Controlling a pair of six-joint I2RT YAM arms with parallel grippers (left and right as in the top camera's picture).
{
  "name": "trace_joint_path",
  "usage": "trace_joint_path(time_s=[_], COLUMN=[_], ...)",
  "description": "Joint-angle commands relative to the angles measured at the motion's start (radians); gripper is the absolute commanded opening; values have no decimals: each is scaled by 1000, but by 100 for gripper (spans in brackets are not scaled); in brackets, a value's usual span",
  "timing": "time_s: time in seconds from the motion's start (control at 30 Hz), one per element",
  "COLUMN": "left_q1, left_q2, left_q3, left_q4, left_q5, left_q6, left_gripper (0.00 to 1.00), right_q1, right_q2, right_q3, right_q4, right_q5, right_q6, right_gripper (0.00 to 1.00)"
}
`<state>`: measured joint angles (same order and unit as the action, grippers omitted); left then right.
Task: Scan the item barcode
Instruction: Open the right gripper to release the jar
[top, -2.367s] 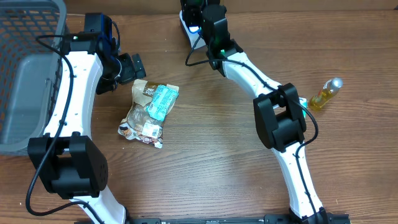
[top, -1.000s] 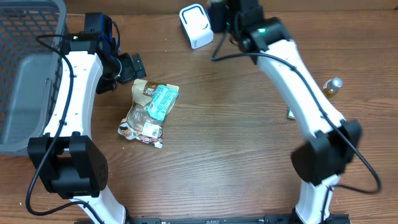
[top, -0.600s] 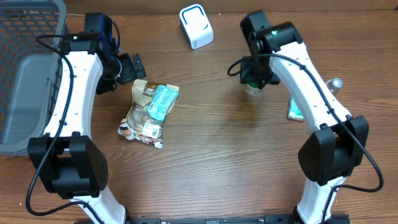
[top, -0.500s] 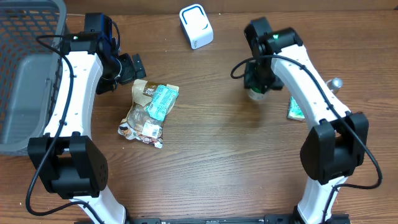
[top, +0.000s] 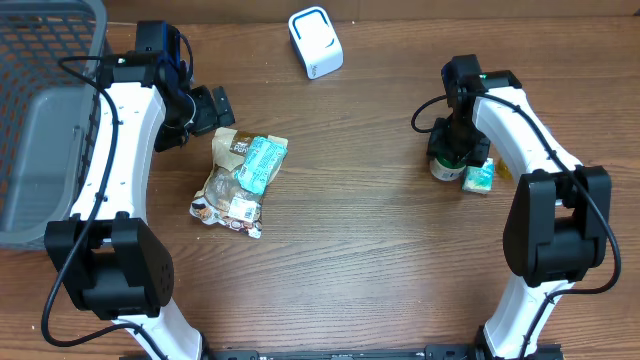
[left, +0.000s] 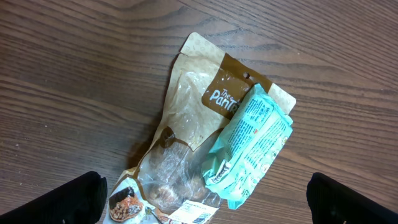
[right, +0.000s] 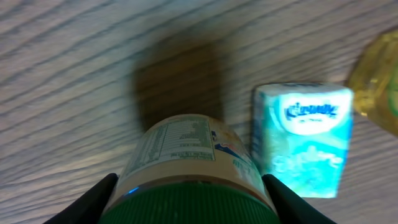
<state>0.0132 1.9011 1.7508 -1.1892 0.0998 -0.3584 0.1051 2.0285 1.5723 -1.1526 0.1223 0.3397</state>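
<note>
- Jar (right: 180, 146), mid-right beside tissue pack (right: 301, 140), is clamped in right gripper (right: 189, 208); a slip could knock the pack.
- Left gripper (top: 203, 110) gapes empty, upper left; scanner (top: 315, 42), top centre, sits well apart.

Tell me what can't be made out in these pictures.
- Jar: right wrist view, label print blurred, no barcode shows. Overhead, the right arm covers most of it.
- Yellow object: right wrist view, blurred and cut off by the right edge.
- Snack bag: left wrist view, teal packet covers part of its brand name; the bottom edge cuts its lower end.
</note>
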Motion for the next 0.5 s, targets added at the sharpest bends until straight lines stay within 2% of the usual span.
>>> trace_joint_path(time_s=[0.0, 0.47], left_q1=[-1, -1], left_q2=[3, 3], left_q3=[-10, -10], left_q4=[0, 0], left_q5=[-5, -5], left_q6=[15, 15], left_gripper=[100, 100], right_q1=[4, 4], right_q2=[-12, -12], right_q3=[-2, -2], right_q4=[7, -14], right_q5=[-49, -45], right_q6=[-8, -38], right_gripper=[31, 38])
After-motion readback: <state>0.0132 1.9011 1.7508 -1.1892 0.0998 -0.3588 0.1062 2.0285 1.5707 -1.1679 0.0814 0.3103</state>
